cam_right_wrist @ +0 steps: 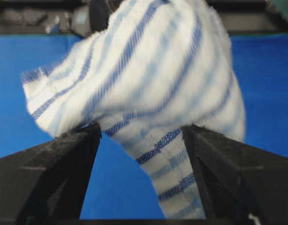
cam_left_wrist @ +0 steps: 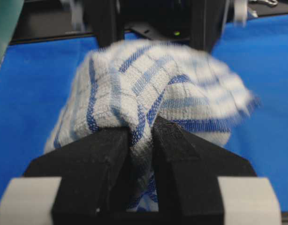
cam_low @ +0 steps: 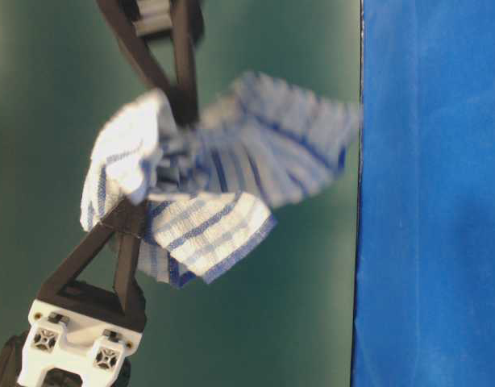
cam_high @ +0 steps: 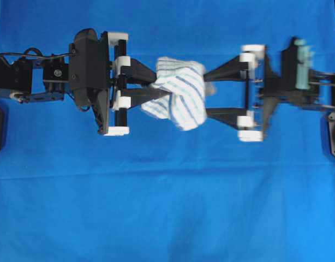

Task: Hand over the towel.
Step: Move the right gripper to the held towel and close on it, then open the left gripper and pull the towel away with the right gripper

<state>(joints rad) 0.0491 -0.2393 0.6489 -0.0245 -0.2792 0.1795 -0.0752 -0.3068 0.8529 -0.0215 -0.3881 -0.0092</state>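
**Observer:** Where is the towel (cam_high: 178, 98)?

**Me:** Hanging in mid-air above the blue cloth (cam_high: 167, 207), pinched by my left gripper (cam_high: 159, 83), whose jaws are pressed together on a fold at the towel's nine o'clock edge overhead.

**Observer:** And the other side?

**Me:** My right gripper (cam_high: 208, 98) sits at three o'clock, jaws spread wide around the towel's free end. I judge that's the handover point: one side clamps so the cloth can't drop.
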